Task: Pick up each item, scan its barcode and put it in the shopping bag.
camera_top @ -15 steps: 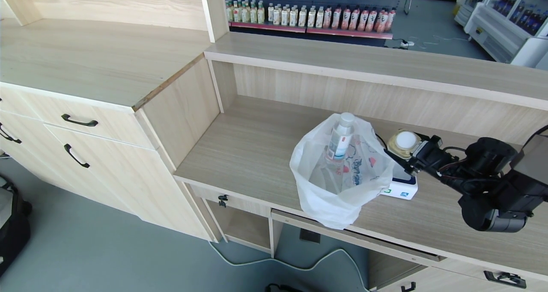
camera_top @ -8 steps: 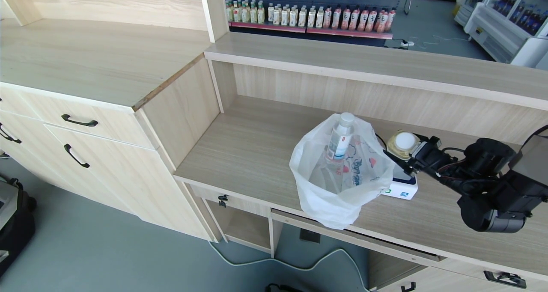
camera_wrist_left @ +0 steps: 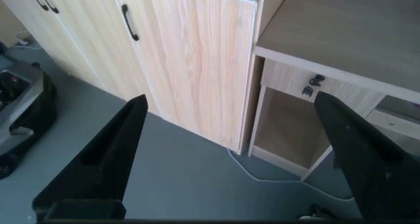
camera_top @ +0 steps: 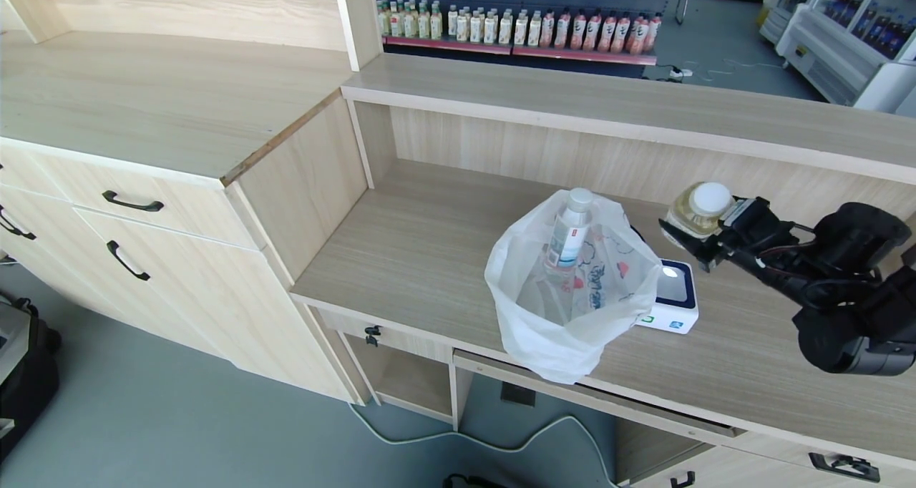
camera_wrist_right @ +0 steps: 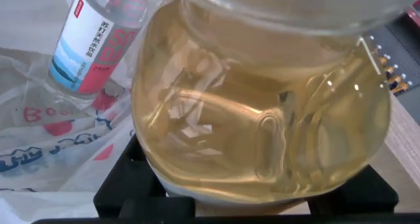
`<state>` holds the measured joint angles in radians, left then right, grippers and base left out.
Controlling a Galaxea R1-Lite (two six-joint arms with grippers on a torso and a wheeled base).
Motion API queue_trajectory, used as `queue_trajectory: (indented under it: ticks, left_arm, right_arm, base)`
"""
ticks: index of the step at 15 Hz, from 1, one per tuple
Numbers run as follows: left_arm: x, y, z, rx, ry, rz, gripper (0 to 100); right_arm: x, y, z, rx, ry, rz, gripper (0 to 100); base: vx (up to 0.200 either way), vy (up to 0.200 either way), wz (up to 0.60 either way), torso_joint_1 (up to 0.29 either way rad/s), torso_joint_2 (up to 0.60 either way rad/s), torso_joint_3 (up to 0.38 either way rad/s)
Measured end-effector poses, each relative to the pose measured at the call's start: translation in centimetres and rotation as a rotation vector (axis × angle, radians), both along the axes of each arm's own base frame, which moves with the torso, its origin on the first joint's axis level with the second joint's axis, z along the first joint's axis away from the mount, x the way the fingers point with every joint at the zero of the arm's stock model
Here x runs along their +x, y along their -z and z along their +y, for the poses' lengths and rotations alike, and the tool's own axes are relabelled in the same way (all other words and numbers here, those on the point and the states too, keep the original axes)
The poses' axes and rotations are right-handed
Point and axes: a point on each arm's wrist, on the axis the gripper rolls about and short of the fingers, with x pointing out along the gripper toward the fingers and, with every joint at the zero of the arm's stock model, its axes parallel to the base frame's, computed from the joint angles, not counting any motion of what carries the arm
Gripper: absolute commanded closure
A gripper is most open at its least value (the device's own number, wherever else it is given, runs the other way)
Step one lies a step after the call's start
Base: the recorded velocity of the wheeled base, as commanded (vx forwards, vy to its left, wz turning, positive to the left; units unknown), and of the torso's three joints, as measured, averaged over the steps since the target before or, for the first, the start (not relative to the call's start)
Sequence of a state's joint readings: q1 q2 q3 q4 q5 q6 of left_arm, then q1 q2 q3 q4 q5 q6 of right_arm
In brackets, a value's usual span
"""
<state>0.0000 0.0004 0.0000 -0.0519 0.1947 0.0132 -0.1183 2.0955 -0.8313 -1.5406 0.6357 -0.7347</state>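
My right gripper (camera_top: 698, 230) is shut on a squat bottle of yellow liquid (camera_top: 698, 209) with a white cap, held in the air above and behind the white barcode scanner (camera_top: 673, 305). Up close in the right wrist view the yellow bottle (camera_wrist_right: 262, 112) fills most of the picture. The white shopping bag (camera_top: 565, 295) stands open on the counter left of the scanner, with a clear water bottle (camera_top: 567, 234) upright inside; the water bottle (camera_wrist_right: 92, 40) and bag (camera_wrist_right: 52, 145) are to the left of the held one. My left gripper (camera_wrist_left: 230, 184) hangs open, high over the grey floor beside the cabinet.
The wooden counter (camera_top: 429, 237) has a raised back ledge (camera_top: 608, 109) and a taller cabinet with drawers (camera_top: 143, 216) on the left. A slightly open drawer (camera_top: 594, 395) lies under the bag. A cable (camera_top: 501, 441) runs over the floor below.
My right gripper has lifted the yellow bottle up and back to the right, off the scanner, whose top now shows. The bag and water bottle stay put.
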Motion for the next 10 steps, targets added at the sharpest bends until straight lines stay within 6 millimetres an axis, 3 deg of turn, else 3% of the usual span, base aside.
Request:
queue_trajectory:
  ticks: [2,4,7,10]
  left_arm:
    - [0.0,0.0,0.0,0.000,0.000,0.000,0]
    - [0.0,0.0,0.0,0.000,0.000,0.000,0]
    - [0.0,0.0,0.0,0.000,0.000,0.000,0]
    - [0.0,0.0,0.0,0.000,0.000,0.000,0]
  right_arm:
    - [-2.7,-3.1,-0.7,0.142,0.045,0.077,100]
    - [-6.3,-6.0,-1.3,0.389,0.163,0.199,100]
    - [-11.5,-7.1,-2.0,0.896,0.476,0.407,100]
    - [-14.6,-7.4,-1.5,0.947,0.475,0.360,100]
  base:
    - [0.000,0.000,0.00,0.000,0.00,0.000]
    - [0.000,0.000,0.00,0.000,0.00,0.000]
    - [0.000,0.000,0.00,0.000,0.00,0.000]
    - [0.000,0.000,0.00,0.000,0.00,0.000]
